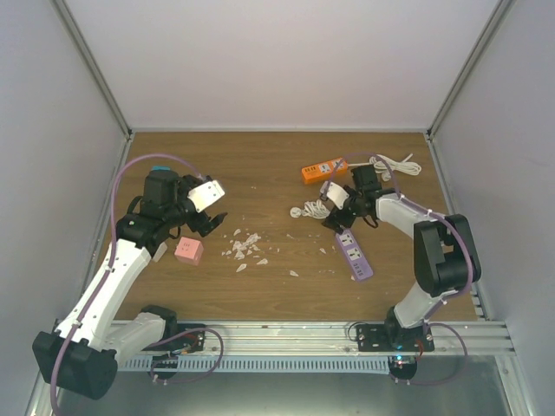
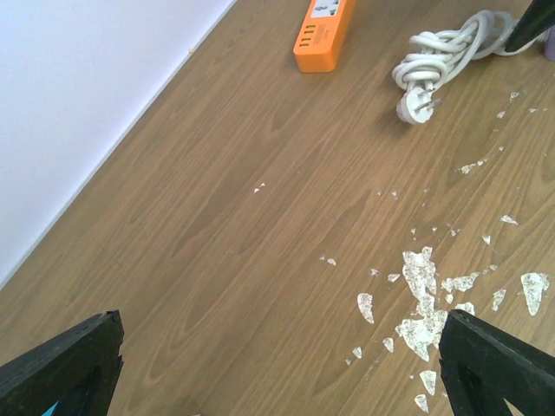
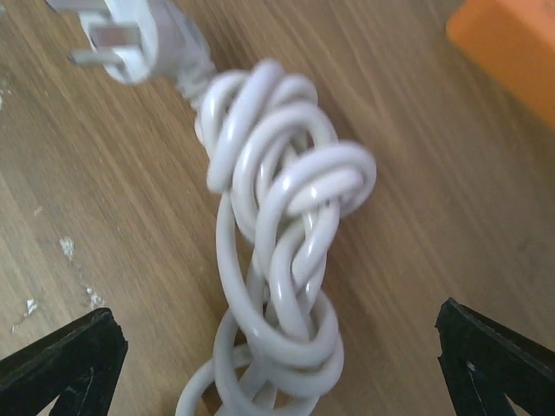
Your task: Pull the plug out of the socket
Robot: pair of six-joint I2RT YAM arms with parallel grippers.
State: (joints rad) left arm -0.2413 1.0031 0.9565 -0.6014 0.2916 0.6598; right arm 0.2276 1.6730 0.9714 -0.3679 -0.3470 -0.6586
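- The plug is white and lies loose on the wooden table; its flat metal prongs are bare and sit in no socket; it ends a knotted bundle of white cable.
- In the top view the plug points left, away from the bundle; the orange power strip lies just behind it, and the purple power strip lies near it on the right.
- The orange strip has small markings on its face; they are too small to read; the sockets of the purple strip show, but no writing can be made out.
- The right gripper stands wide open and holds nothing; in its wrist view the cable coils fill the gap between its two fingers, the plug is further ahead and to the left, and neither finger touches it.
- The left gripper is also spread wide and empty; it hangs over bare wood and a scatter of white flakes, well apart from the plug.
- A pink cube sits just beside the left gripper; a second white cable lies by the right wall.
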